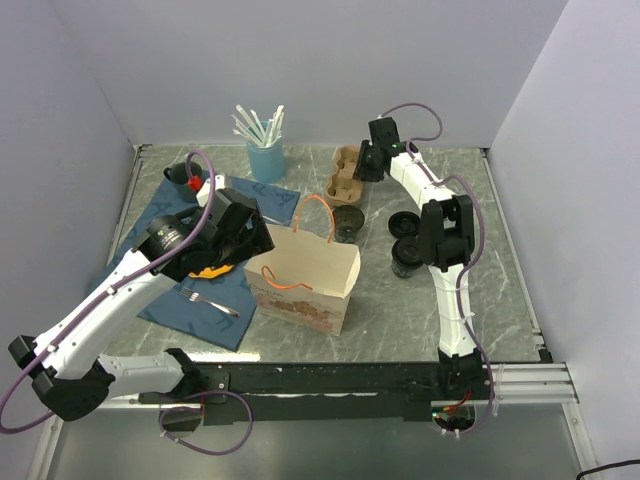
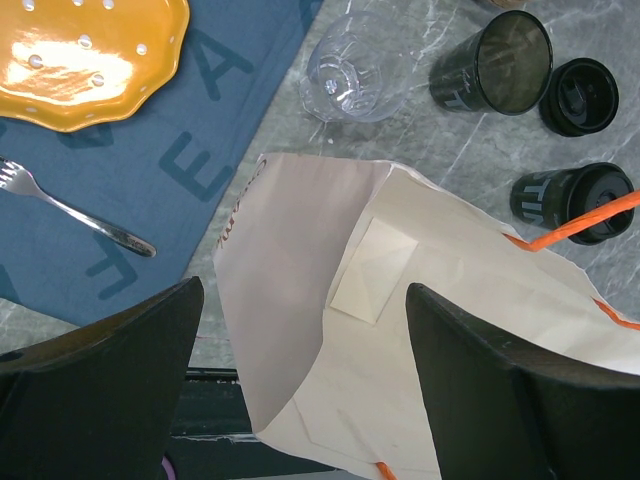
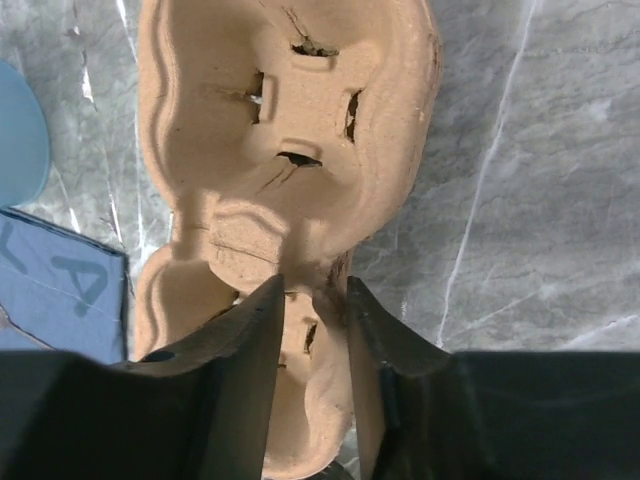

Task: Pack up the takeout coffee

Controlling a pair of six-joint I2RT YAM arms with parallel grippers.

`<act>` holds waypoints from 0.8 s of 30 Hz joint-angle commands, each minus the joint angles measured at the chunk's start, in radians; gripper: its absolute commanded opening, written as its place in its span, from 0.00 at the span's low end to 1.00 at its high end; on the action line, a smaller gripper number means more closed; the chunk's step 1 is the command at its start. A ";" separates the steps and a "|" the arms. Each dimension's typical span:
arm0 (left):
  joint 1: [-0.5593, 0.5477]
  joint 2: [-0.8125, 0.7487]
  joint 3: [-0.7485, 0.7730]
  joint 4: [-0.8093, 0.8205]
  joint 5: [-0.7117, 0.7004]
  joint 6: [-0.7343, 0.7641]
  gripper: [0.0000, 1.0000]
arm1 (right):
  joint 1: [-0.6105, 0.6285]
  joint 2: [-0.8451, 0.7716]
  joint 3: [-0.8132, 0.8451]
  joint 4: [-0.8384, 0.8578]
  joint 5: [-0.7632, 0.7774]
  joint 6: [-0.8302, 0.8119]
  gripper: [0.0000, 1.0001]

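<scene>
The right hand (image 3: 315,290) is closing on a wall of the pulp cup carrier (image 3: 290,120) at the table's (image 1: 500,300) far side. The left hand (image 2: 305,300) is hovering, spread, over the paper bag (image 2: 400,330). The takeout coffee (image 1: 405,256) is standing untouched right of the bag. Fetching the carrier seems the step; next, carrying it to the cup.

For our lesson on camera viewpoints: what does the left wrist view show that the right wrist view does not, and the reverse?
Only the left wrist view: the open paper bag below the open left gripper, the lidded takeout coffee, the orange plate, the fork and the clear glass. Only the right wrist view: the cardboard cup carrier, between the right gripper's closing fingers. Both: the marble table and the blue placemat.
</scene>
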 commanded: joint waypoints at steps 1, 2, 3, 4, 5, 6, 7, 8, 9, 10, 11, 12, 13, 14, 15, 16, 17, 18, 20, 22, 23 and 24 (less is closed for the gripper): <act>0.003 0.002 0.025 -0.009 0.005 0.012 0.89 | -0.006 0.003 0.029 0.035 0.035 -0.002 0.35; 0.003 0.001 0.025 -0.009 0.004 0.009 0.89 | -0.006 0.002 0.028 0.035 0.038 -0.005 0.35; 0.003 0.002 0.025 -0.007 0.004 0.011 0.89 | -0.006 0.000 0.028 0.037 0.042 -0.009 0.33; 0.003 0.002 0.023 -0.009 0.004 0.008 0.89 | -0.006 0.000 0.028 0.039 0.047 -0.019 0.30; 0.003 0.001 0.022 -0.007 0.005 0.008 0.89 | -0.006 -0.001 0.026 0.039 0.051 -0.025 0.28; 0.003 0.002 0.022 -0.007 0.005 0.008 0.88 | -0.006 -0.003 0.028 0.037 0.062 -0.030 0.27; 0.003 0.001 0.020 -0.006 0.005 0.008 0.88 | -0.006 -0.004 0.026 0.040 0.068 -0.039 0.25; 0.003 0.002 0.022 -0.006 0.005 0.008 0.88 | -0.007 -0.008 0.017 0.045 0.071 -0.045 0.24; 0.003 0.001 0.020 -0.006 0.005 0.008 0.88 | -0.007 -0.014 0.012 0.057 0.074 -0.048 0.22; 0.003 0.002 0.020 -0.006 0.007 0.009 0.89 | -0.007 -0.017 0.008 0.062 0.078 -0.059 0.19; 0.003 0.002 0.022 -0.004 0.007 0.009 0.88 | -0.009 -0.021 0.005 0.068 0.078 -0.065 0.18; 0.003 0.004 0.022 -0.005 0.007 0.009 0.89 | -0.010 -0.024 0.000 0.071 0.079 -0.067 0.17; 0.003 0.005 0.023 -0.006 0.007 0.009 0.88 | -0.010 -0.027 -0.002 0.078 0.079 -0.077 0.14; 0.003 0.008 0.023 -0.002 0.008 0.011 0.88 | -0.012 -0.029 -0.011 0.086 0.078 -0.082 0.13; 0.003 0.008 0.023 -0.002 0.008 0.011 0.88 | -0.013 -0.038 -0.014 0.095 0.075 -0.085 0.13; 0.003 0.010 0.025 -0.002 0.008 0.011 0.88 | -0.016 -0.043 -0.018 0.104 0.070 -0.091 0.12; 0.003 0.011 0.025 0.001 0.008 0.012 0.89 | -0.015 -0.047 -0.024 0.108 0.068 -0.094 0.11; 0.003 0.014 0.026 0.001 0.008 0.012 0.89 | -0.015 -0.052 -0.026 0.112 0.067 -0.097 0.09; 0.003 0.017 0.029 0.004 0.008 0.014 0.89 | -0.016 -0.064 -0.037 0.131 0.052 -0.098 0.07; 0.003 0.024 0.032 0.004 0.010 0.015 0.89 | -0.018 -0.073 -0.044 0.143 0.047 -0.101 0.04; 0.003 0.025 0.032 0.005 0.010 0.017 0.89 | -0.020 -0.083 -0.057 0.160 0.039 -0.102 0.03; 0.003 0.027 0.034 0.005 0.010 0.017 0.89 | -0.018 -0.089 -0.063 0.173 0.033 -0.105 0.01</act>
